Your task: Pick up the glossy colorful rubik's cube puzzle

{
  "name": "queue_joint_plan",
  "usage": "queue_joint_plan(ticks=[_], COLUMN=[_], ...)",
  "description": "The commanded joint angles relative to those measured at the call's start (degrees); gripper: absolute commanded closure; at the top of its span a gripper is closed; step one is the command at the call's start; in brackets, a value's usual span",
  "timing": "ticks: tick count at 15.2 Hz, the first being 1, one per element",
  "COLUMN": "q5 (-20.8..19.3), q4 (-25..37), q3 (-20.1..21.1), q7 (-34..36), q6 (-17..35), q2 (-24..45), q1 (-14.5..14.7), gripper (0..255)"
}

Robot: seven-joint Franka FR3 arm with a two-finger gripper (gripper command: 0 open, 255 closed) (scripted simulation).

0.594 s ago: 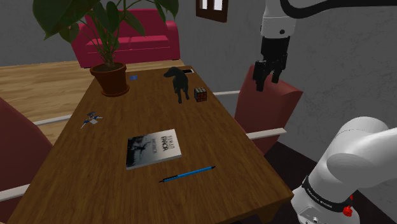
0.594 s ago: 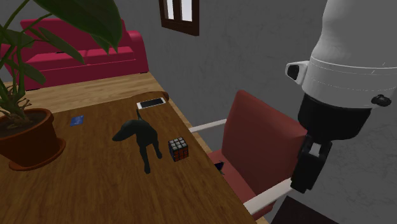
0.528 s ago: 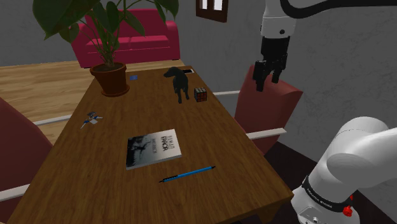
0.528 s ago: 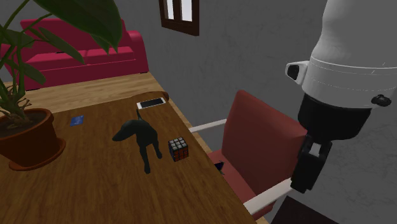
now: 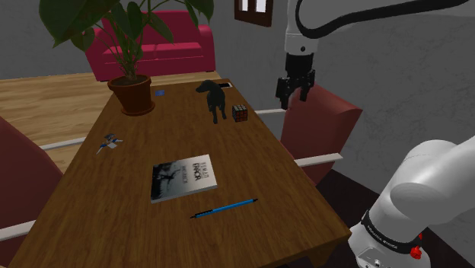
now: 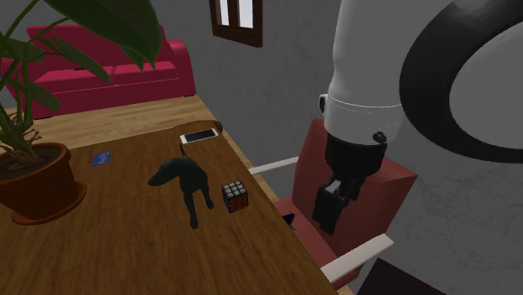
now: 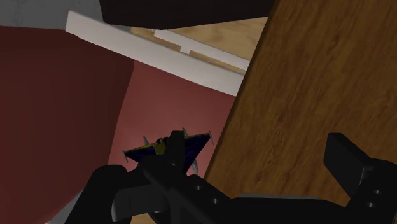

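Shoulder view: gripper (image 5: pixel 292 100) hovering above red chair (image 5: pixel 326 126), fingers (image 7: pixel 347 162) standing apart, empty; rubik's cube (image 5: pixel 240 113) sitting on table (image 5: pixel 152 141) beside dog figurine (image 5: pixel 214 97).

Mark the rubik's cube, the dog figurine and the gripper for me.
rubik's cube (image 6: pixel 235 197): second exterior view, its near face.
dog figurine (image 6: pixel 189 177): second exterior view, its body.
gripper (image 5: pixel 292 100): shoulder view, between its fingertips.

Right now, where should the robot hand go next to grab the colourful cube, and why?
Probably sideways toward the shoulder view's left and down, until the gripper hangs over the cube. The gripper is above the red chair beside the table edge, higher than the cube, jaws apart, holding nothing.
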Motion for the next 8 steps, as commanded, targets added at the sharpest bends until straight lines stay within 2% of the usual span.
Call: queue_joint_plan(ticks=[1, 8], q5=[-0.1, -0.2], q4=[1.7, 10.3], q3=[-0.1, -0.1], q7=[0.2, 1.5], q6=[3.2, 10.7], q2=[4.5, 19.3], q1=[-0.3, -0.9], gripper=[0, 0])
